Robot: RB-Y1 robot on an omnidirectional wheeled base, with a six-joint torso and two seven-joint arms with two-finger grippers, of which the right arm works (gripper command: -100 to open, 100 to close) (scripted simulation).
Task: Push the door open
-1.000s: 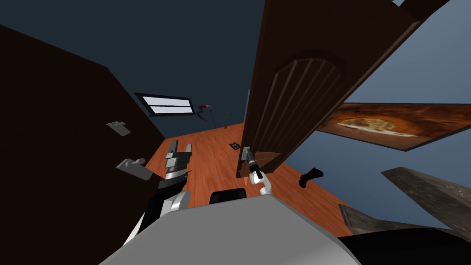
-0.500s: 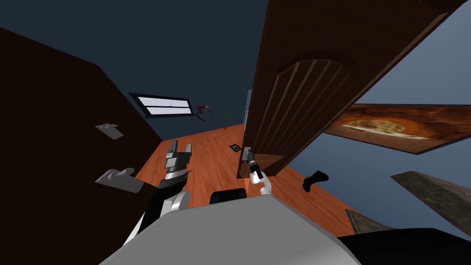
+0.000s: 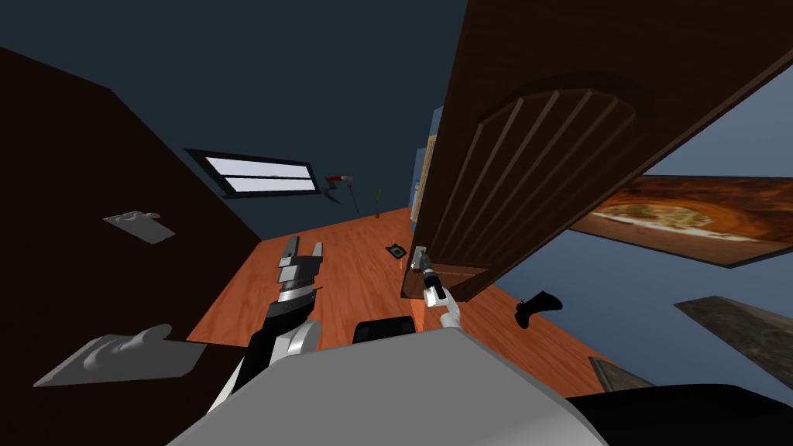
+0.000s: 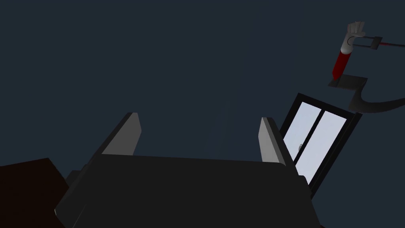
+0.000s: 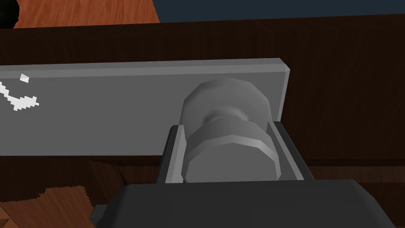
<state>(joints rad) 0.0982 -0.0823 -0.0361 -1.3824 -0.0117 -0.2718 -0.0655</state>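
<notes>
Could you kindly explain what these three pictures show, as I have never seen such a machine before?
This is a two-armed robot in a simulated house. The wide picture comes from a camera on its head, looking down; the other two come from cameras on its wrists. The right hand is shut on the grey round door knob, which sits on a grey flat plate on the dark brown panelled door. The left hand is open, holding nothing, raised over the orange wooden floor.
</notes>
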